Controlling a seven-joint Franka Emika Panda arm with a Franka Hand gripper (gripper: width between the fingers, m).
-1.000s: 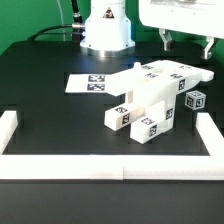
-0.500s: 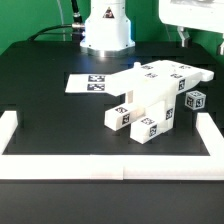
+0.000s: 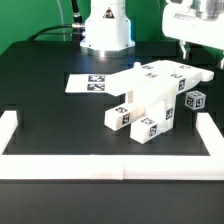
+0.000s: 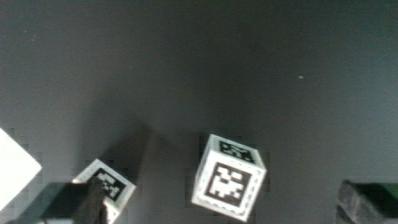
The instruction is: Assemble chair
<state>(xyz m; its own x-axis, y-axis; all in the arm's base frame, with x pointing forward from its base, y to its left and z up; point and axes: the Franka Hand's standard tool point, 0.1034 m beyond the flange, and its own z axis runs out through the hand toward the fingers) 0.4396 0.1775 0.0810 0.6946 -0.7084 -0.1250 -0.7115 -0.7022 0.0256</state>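
The chair's white tagged parts (image 3: pixel 150 100) lie clustered mid-table: a flat slab (image 3: pixel 165 72) on top of long blocks whose tagged ends (image 3: pixel 147 127) face the front. A small tagged block (image 3: pixel 196 100) sits alone to the exterior view's right of the cluster. My gripper (image 3: pixel 202 50) hangs open and empty above the back right, over that small block's area and well clear of it. In the wrist view the small block (image 4: pixel 231 175) shows between my dark fingers (image 4: pixel 75 203), with another tagged part (image 4: pixel 107 180) beside it.
The marker board (image 3: pixel 95 83) lies flat behind the cluster on the exterior view's left. The robot base (image 3: pixel 105 30) stands at the back. A low white border wall (image 3: pixel 100 165) runs along the front and both sides of the black table.
My gripper has moved toward the exterior view's right and then lower, staying open. The chair parts have not moved.
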